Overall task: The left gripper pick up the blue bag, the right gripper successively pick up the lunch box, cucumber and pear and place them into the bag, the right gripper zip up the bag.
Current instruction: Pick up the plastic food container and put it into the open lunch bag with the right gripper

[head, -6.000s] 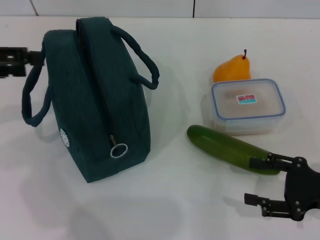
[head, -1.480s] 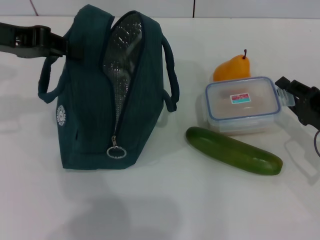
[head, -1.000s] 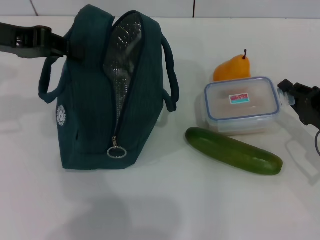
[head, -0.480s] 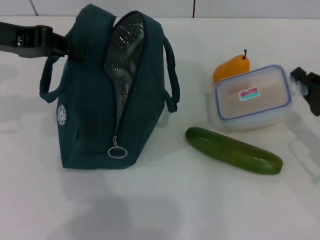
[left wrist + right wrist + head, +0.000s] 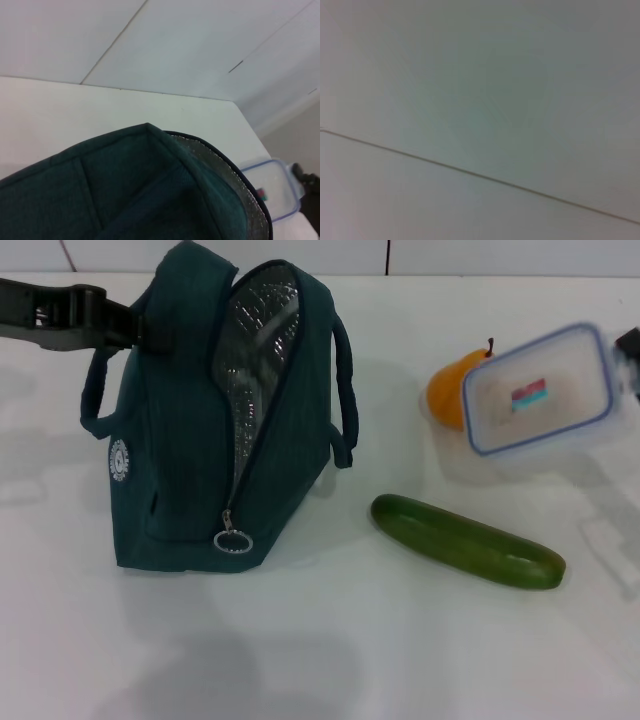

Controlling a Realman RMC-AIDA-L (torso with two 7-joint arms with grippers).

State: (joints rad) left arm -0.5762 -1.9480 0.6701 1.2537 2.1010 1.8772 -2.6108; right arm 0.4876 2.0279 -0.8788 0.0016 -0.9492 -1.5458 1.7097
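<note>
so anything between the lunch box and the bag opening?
Nothing visible. The lunch box is lifted and tilted at the right gripper, in front of the pear. The blue bag, held up by the left gripper, is unzipped, foil lining showing. The cucumber lies nearer on the table, below that path.

A pale, plain grey-white surface is filling the whole right wrist view. One thin dark seam is running across it at a slant. No hand, bag or food is showing here, and what the surface belongs to is unclear.
</note>
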